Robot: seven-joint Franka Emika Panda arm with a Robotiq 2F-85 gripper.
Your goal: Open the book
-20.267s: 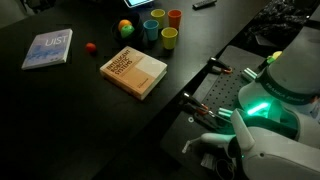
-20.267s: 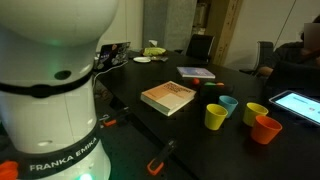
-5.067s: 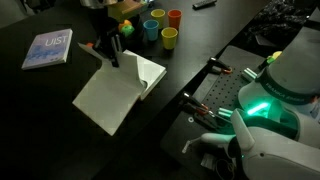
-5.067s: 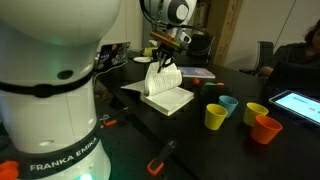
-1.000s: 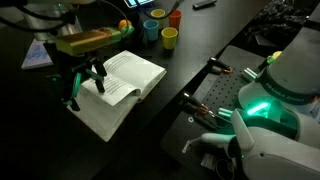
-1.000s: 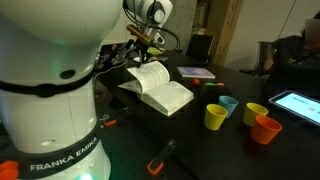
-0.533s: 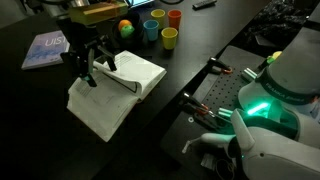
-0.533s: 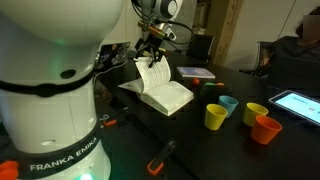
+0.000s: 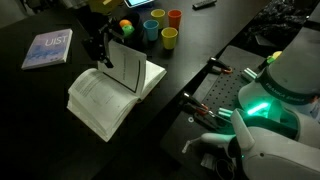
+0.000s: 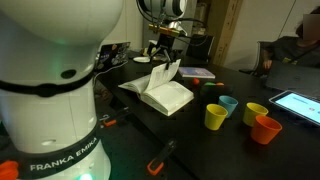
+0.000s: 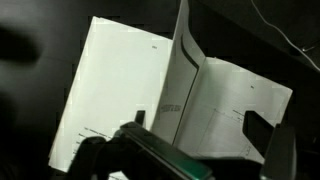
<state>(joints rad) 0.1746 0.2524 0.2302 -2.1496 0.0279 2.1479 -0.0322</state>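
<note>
In an exterior view, the book [image 9: 100,100] lies open on the dark table [image 9: 40,110], white pages facing up. A sheaf of its pages [image 9: 130,70] stands nearly upright above the spine. The gripper [image 9: 103,52] hangs at the far top edge of that sheaf. Its fingers are apart, not pinching the paper. A thin blue-grey book [image 9: 48,48] lies flat well beyond the open one. A cluster of coloured cups [image 9: 163,27] stands further along the table, with a small orange ball [image 9: 125,27] and a small green one beside them. The robot's white base [image 9: 275,95], glowing green, fills the right side.

In the other exterior view, the white base [image 10: 60,90] fills the foreground. The open book [image 10: 168,96] sits on the table behind it, the raised pages [image 10: 160,75] leaning under the gripper [image 10: 166,52]. Its fingers are apart. Four cups stand near the book: yellow-green [image 10: 216,117], blue [image 10: 228,104], yellow [image 10: 256,113] and orange [image 10: 266,130]. The thin book [image 10: 196,72] lies further back.

In the wrist view, the book [image 11: 110,100] fills the frame, one sheaf of pages [image 11: 182,85] rising edge-on between the two flat halves. The gripper [image 11: 180,158] shows only as dark blurred shapes along the bottom edge, its fingers apart.
</note>
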